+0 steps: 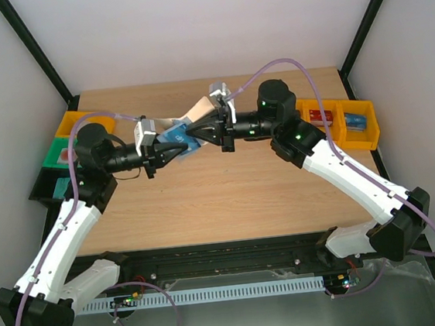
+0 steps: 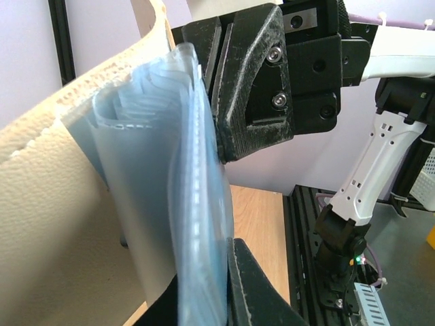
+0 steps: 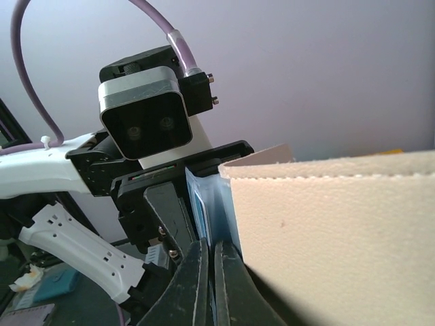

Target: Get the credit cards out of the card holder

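Observation:
The card holder (image 1: 196, 111) hangs in the air over the table's back middle, held between both arms. Its beige cover (image 3: 340, 238) stands open and its blue plastic sleeves (image 2: 156, 156) fan out. My left gripper (image 2: 204, 272) is shut on the lower edge of those sleeves. My right gripper (image 3: 212, 248) comes in from the opposite side, its fingers shut on a thin blue leaf inside the holder. Seen from above, the left gripper (image 1: 171, 151) and the right gripper (image 1: 199, 136) nearly touch tip to tip. The credit cards are hidden in the sleeves; I cannot make one out.
Two yellow bins (image 1: 353, 121) stand at the table's right edge, one holding a red item (image 1: 320, 115). At the left edge are a yellow bin (image 1: 69, 122), a green bin (image 1: 59, 152) and a black bin (image 1: 48, 185). The wooden table (image 1: 229, 201) lies below the grippers.

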Action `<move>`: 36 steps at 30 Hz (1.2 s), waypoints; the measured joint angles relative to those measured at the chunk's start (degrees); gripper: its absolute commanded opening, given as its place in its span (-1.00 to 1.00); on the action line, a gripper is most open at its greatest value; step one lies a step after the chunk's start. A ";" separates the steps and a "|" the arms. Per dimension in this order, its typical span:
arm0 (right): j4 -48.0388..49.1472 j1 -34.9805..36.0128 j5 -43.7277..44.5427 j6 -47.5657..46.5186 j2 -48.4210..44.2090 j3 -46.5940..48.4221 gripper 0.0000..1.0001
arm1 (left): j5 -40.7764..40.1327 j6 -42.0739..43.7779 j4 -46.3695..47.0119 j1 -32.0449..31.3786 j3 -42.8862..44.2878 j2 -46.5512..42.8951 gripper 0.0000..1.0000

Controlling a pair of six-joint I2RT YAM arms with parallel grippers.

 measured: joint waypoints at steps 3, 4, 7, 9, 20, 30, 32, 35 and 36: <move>0.42 -0.57 -0.50 1.05 0.00 -0.11 -0.97 | 0.42 -0.79 0.48 0.00 0.00 -0.02 -0.73; 0.59 -0.79 -0.59 1.44 0.00 -0.20 -0.97 | 0.59 -0.96 0.70 0.00 0.00 -0.02 -0.73; 1.33 -1.36 -0.83 2.32 -0.04 -0.46 -0.97 | 0.96 -1.75 1.09 0.15 0.00 -0.04 -0.73; 1.44 -1.84 -1.11 2.60 -0.13 -0.59 -0.97 | 1.01 -2.29 1.25 0.42 0.00 -0.07 -0.72; 1.31 -3.82 -2.69 2.69 -0.79 -0.79 -0.97 | 1.38 -3.34 1.75 0.94 -0.02 -0.07 -0.95; 1.70 -3.87 -4.57 3.58 -0.87 -0.79 -0.69 | 1.29 -4.59 2.49 1.18 -0.44 -0.04 -0.95; 3.10 -3.87 -4.57 5.05 -0.83 -0.79 -0.69 | 1.16 -4.33 2.47 1.18 -0.44 -0.04 -0.95; 5.68 -3.89 -4.74 7.08 -0.52 -0.79 -0.71 | 1.05 -3.61 2.05 1.14 -0.44 -0.04 -0.95; 6.45 -3.93 -4.92 7.91 -0.28 -0.79 -0.77 | 1.03 -3.43 1.99 1.14 -0.44 -0.04 -0.95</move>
